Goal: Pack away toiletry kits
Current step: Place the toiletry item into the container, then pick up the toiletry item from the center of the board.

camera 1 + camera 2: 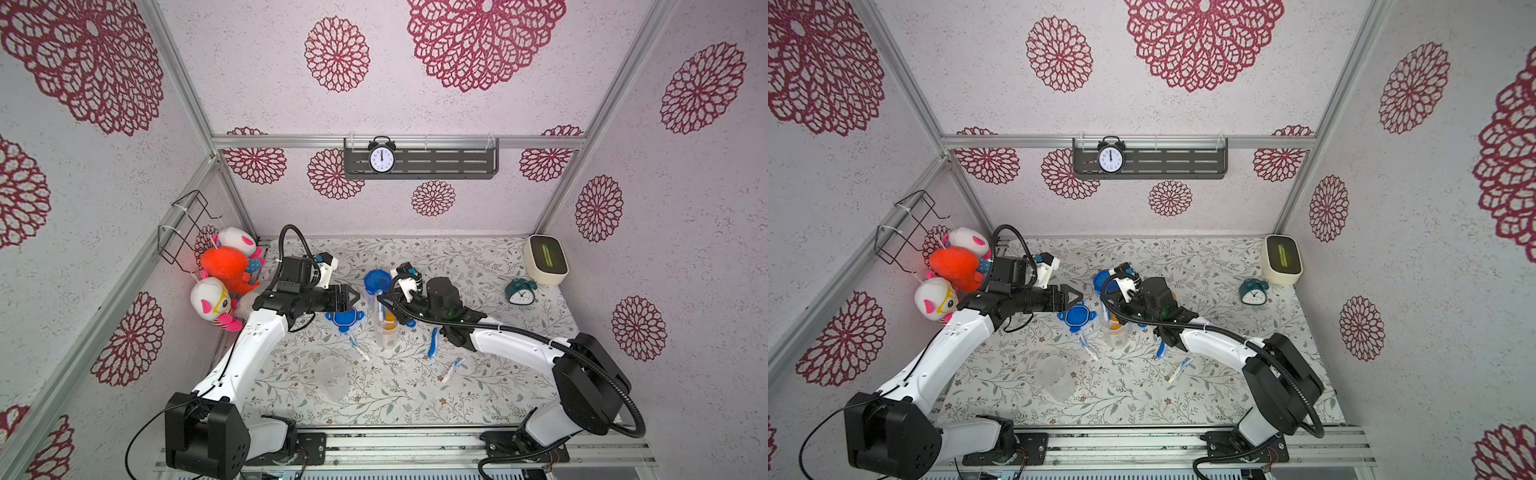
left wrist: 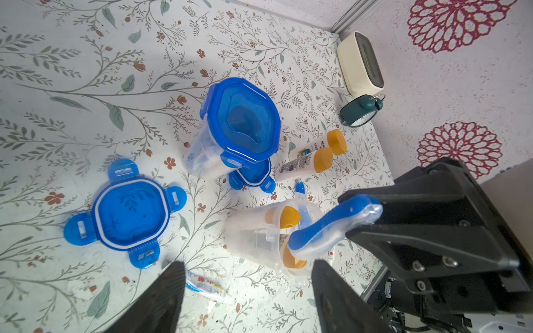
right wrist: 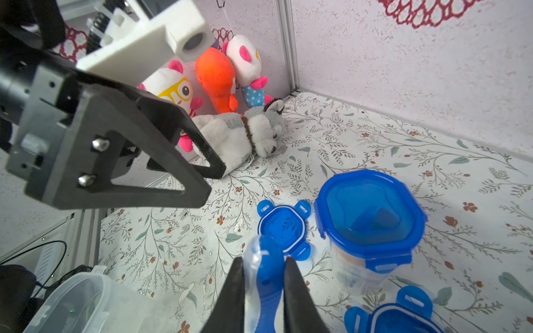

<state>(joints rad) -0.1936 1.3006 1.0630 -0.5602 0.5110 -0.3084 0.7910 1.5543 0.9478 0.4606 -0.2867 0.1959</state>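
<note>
Right end effector (image 3: 264, 261) pinching toothbrush (image 2: 331, 225), tilted toward open cup (image 2: 248, 239)

Between the black right jaws, the toothbrush (image 3: 266, 259) is bright blue under a clear, glossy cover. Ahead of the black left jaws and off to one side lies a lid (image 2: 129, 212), translucent blue with a white ring. Beyond it the closed cup (image 2: 202, 155) is clear with a blue top. The bottles (image 2: 300, 164) are white with orange caps. The surface (image 2: 86, 86) is white, printed with grey-green twigs and small rust flowers. The alarm clock (image 2: 362, 111) is teal and white-faced. The walls (image 1: 415, 108) are pale with crimson lace rosettes.
</note>
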